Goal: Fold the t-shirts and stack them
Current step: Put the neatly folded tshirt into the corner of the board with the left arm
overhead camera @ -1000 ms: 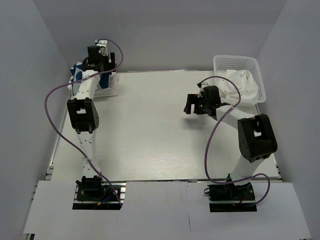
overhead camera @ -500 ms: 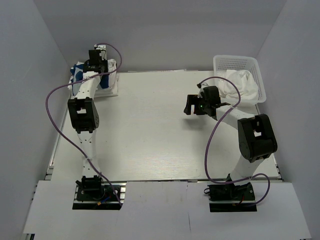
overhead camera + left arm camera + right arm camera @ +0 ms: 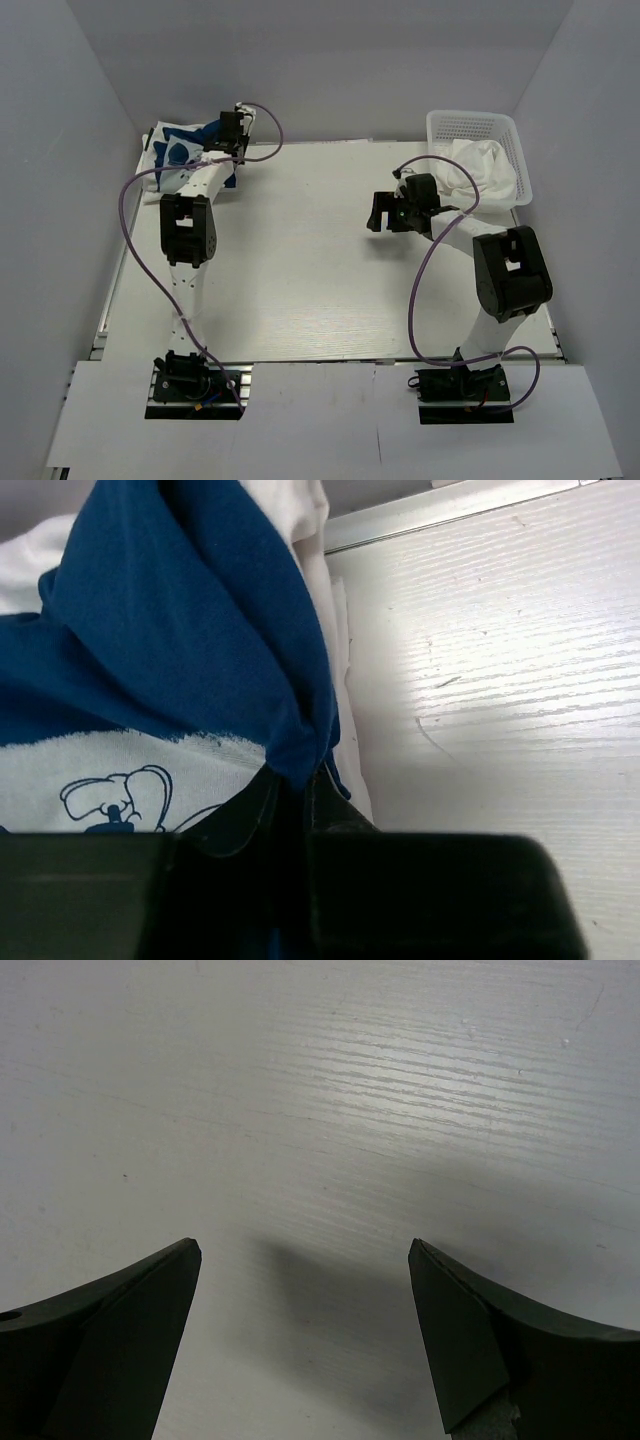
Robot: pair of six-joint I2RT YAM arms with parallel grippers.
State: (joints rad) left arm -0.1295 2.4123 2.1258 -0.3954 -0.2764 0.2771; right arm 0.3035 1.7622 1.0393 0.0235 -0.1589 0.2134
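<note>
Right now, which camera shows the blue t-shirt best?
The left wrist view: the blue t-shirt fills its left half, pinched in the left gripper, cartoon print visible. The top view shows it small, far left, partly behind the left arm. The right wrist view shows table, no shirt.

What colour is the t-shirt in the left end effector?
The t-shirt is royal blue; clearest in left wrist view.

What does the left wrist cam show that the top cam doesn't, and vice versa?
Left wrist only: the left gripper pinching a fold of the blue t-shirt, and the cartoon outline of its print. Top only: the basket holding white cloth, and the right gripper open above the table. Both: the blue t-shirt and the white table.
</note>
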